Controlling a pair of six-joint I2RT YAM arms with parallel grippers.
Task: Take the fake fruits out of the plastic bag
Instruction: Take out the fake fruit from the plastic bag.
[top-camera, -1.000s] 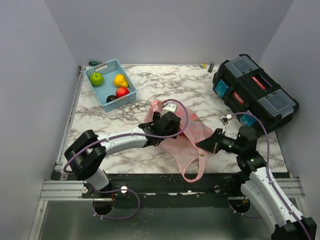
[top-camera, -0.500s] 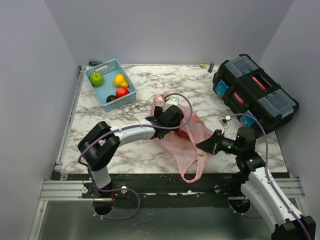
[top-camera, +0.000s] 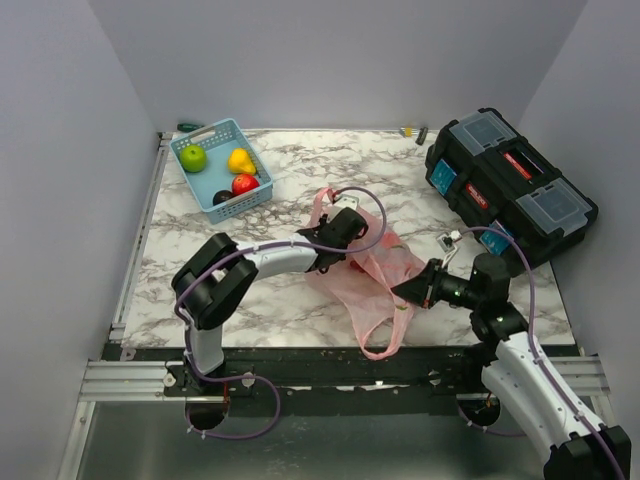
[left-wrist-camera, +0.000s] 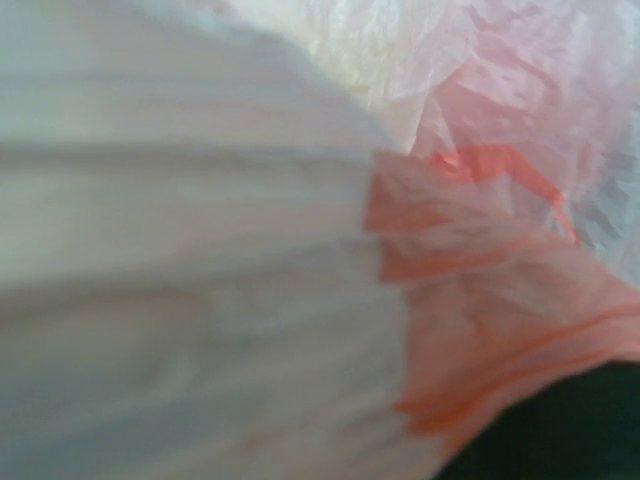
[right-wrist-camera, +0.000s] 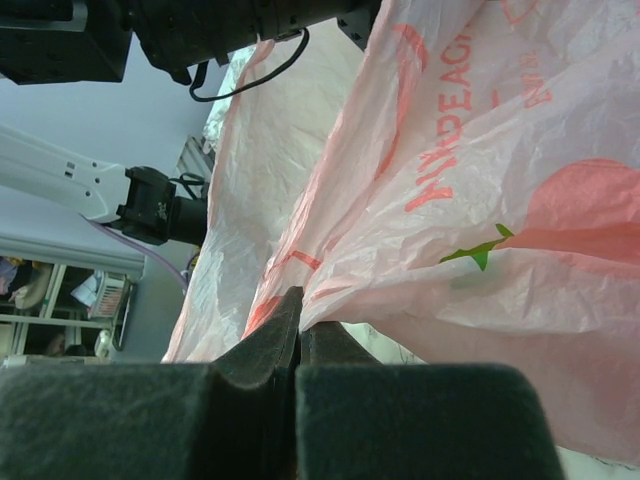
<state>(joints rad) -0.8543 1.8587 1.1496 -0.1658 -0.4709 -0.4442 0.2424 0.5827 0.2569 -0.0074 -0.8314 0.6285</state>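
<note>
The pink plastic bag (top-camera: 375, 272) lies crumpled on the marble table, one loop handle hanging over the front edge. My left gripper (top-camera: 350, 226) reaches into the bag's mouth at its far left, and its fingers are hidden by film. The left wrist view shows only blurred pink and white bag film (left-wrist-camera: 480, 250). My right gripper (top-camera: 402, 291) is shut on the bag's right edge, pinching a fold (right-wrist-camera: 300, 320) of the film (right-wrist-camera: 480, 150). A green apple (top-camera: 193, 157), a yellow pear (top-camera: 240, 160), a red apple (top-camera: 244, 184) and a dark plum (top-camera: 222, 197) lie in the basket.
The light blue slotted basket (top-camera: 206, 133) stands at the back left. A black toolbox (top-camera: 510, 185) with blue latches sits at the right edge, close behind my right arm. A red round shape with a green leaf (right-wrist-camera: 590, 210) shows on the bag's film.
My left arm has swung right and farther back, pushing its gripper deeper into the bag's mouth. The bag has shifted slightly. My right gripper has kept its pinch in place.
</note>
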